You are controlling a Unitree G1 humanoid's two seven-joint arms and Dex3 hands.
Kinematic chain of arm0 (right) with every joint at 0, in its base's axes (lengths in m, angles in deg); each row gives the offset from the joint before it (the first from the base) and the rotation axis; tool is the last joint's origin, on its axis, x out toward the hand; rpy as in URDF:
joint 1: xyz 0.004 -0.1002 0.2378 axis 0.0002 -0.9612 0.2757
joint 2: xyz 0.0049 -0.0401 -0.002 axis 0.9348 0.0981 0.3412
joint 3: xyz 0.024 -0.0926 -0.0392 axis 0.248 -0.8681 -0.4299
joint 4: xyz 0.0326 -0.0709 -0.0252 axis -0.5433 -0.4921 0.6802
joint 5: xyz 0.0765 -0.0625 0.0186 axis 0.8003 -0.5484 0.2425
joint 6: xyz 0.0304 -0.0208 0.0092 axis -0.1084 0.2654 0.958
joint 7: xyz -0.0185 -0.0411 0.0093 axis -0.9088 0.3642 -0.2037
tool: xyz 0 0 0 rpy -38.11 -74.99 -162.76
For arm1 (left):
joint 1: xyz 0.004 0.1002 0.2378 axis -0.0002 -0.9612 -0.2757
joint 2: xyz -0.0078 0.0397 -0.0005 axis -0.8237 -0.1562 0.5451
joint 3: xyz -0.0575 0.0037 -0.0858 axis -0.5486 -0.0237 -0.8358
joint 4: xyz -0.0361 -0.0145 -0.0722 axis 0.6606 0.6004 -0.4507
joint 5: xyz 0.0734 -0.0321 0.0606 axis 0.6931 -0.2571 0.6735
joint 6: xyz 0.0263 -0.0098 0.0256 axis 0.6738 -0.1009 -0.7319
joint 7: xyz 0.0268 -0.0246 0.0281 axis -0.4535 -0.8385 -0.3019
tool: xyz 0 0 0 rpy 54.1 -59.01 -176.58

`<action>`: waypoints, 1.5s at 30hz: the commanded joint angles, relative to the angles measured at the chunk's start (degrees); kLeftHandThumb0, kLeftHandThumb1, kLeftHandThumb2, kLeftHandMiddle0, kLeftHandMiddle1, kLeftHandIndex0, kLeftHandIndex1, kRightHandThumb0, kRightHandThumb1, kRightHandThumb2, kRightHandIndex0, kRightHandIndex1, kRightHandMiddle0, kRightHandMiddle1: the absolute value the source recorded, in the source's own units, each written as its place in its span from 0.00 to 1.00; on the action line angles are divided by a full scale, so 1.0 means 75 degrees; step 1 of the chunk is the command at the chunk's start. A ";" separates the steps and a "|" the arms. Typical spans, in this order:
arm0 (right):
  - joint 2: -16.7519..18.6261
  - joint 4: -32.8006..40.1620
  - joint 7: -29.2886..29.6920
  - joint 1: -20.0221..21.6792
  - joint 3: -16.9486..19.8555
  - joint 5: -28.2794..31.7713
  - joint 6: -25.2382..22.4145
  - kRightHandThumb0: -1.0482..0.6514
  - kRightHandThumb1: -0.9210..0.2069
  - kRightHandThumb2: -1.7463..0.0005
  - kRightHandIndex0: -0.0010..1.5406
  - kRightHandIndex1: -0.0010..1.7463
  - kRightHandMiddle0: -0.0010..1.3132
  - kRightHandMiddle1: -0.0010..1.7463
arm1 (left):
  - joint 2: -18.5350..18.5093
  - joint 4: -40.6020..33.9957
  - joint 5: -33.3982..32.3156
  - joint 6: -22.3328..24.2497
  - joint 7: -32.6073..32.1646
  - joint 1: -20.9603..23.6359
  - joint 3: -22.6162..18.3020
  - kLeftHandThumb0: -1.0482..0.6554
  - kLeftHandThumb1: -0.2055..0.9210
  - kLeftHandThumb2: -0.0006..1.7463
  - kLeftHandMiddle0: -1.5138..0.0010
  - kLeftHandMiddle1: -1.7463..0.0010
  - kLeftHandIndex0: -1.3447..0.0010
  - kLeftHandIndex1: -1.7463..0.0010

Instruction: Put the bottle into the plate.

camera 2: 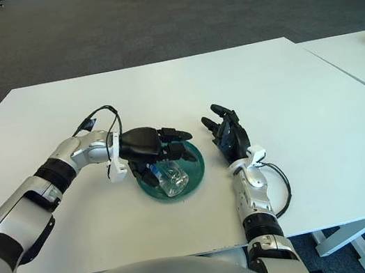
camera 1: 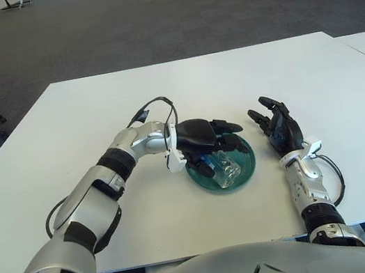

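A white table (camera 1: 182,94) fills the middle of the frame, with grey carpet beyond it toward the top edge. Slightly below and right of centre sits a dark green plate (camera 1: 246,161), round and shallow, flat on the tabletop.

Inside the plate lies a clear plastic bottle (camera 1: 226,170), on its side, its body within the rim at the lower middle of the dish; a blue part of it shows just under the fingers at its upper left end.

The left hand (camera 1: 200,137) enters from the lower left of the frame along a silver and black forearm and sits over the upper left portion of the plate. Its dark fingers (camera 1: 227,127) reach across the plate's upper rim, while the lower digit curls down beside the bottle's upper end. The fingers are curved loosely around that end; whether they press on the bottle or merely surround it cannot be told.

The right hand (camera 1: 278,125) shows just right of the plate, apart from its rim, palm toward the plate, its fingers spread and extended toward the upper left, holding nothing. A black cable (camera 1: 334,180) loops beside its wrist at the lower right.
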State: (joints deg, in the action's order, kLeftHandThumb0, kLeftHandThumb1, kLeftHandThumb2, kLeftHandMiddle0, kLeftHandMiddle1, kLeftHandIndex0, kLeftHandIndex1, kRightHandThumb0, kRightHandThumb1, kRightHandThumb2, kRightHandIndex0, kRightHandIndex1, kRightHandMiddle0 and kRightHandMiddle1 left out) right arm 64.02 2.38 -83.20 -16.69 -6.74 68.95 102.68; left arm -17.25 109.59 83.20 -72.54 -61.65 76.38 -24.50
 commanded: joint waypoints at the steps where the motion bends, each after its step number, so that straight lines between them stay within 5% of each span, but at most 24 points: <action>1: 0.0266 -0.0339 0.0086 -0.0466 0.0030 0.0095 -0.0066 0.20 0.00 0.48 0.23 0.16 0.00 0.53 | -0.0104 -0.0165 -0.0220 0.0197 0.0010 -0.0058 -0.0292 0.00 1.00 0.50 0.93 0.99 1.00 0.65; 21: 0.0122 -0.0682 0.0218 -0.0358 -0.0053 -0.0248 0.0216 0.12 0.00 0.44 0.31 0.17 0.00 0.58 | -0.0267 -0.1315 -0.0339 0.1423 -0.1480 -0.0728 -0.1864 0.00 1.00 0.41 0.86 0.97 1.00 0.59; 29: 0.0032 -0.0846 0.0126 -0.0290 0.0003 -0.0228 0.0236 0.10 0.00 0.43 0.30 0.17 0.00 0.58 | 0.0432 -0.0721 -0.2561 0.2420 -0.1356 -0.1527 -0.3051 0.05 1.00 0.41 0.71 0.92 1.00 0.44; 37: -0.0013 -0.0929 0.0005 -0.0250 0.0082 -0.0125 0.0254 0.10 0.00 0.43 0.32 0.19 0.00 0.59 | 0.1341 0.0583 -0.5152 0.2676 -0.0760 -0.1956 -0.4476 0.14 1.00 0.42 0.70 0.92 0.99 0.42; 45: -0.0015 -0.0891 -0.0034 -0.0238 0.0164 -0.0005 0.0021 0.11 0.00 0.43 0.30 0.19 0.00 0.59 | 0.1440 0.1157 -0.5434 0.2578 -0.0858 -0.2295 -0.4988 0.17 1.00 0.46 0.78 0.96 1.00 0.53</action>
State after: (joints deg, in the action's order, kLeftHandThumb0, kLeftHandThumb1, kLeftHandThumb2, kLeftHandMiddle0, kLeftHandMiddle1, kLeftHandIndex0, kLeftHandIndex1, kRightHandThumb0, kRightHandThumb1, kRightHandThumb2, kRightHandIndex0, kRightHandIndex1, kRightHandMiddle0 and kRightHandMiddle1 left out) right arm 63.19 -0.70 -83.42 -15.13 -6.48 67.36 104.10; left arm -6.64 117.54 42.75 -53.39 -67.46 60.80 -60.83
